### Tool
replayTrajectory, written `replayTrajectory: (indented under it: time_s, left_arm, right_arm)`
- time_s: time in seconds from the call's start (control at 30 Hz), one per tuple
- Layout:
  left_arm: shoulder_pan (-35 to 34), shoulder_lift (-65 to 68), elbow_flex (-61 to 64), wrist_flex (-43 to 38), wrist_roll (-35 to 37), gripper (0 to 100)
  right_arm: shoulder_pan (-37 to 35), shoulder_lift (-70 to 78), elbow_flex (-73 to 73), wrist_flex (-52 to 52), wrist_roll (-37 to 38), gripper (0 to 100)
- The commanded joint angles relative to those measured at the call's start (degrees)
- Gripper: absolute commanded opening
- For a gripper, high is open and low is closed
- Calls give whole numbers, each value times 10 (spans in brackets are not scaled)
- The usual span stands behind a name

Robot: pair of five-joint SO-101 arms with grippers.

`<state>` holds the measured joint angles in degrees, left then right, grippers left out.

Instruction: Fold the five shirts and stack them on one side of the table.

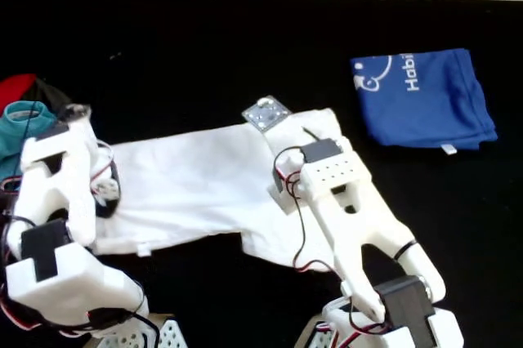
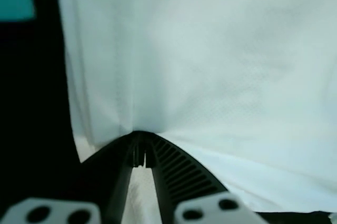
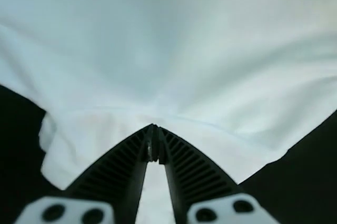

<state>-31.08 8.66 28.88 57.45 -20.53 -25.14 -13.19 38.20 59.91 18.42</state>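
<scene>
White shirt point(image 1: 196, 189) spread flat | left gripper point(image 2: 141, 153) clamped on one end | right gripper point(image 3: 154, 148) clamped on other end

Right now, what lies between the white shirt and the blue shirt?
Nothing: the high view shows bare black table between white shirt and blue shirt.

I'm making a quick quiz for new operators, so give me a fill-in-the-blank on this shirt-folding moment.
1. The left gripper and right gripper are each shut on the spread shirt, whose colour is ____.
2. The folded shirt, lying apart on the table, is ____.
3. The teal garment lies nearest the ____ arm.

Missing words: white; blue; left.
</scene>
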Motion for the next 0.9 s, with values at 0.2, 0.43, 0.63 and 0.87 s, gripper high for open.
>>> replayTrajectory:
  time_s: [0.2, 0.43, 0.63, 0.87]
  left_arm:
    - [-51, 177, -258, 98, -35, 8]
    - [-44, 183, -391, 231, -35, 8]
    - [-45, 159, -357, 243, -40, 8]
    - [-57, 205, -316, 135, -40, 8]
  right_arm:
    - [60, 0, 72, -98, 35, 6]
    - [63, 0, 84, -98, 55, 6]
    - [94, 0, 79, -99, 55, 6]
    - [118, 58, 73, -136, 57, 6]
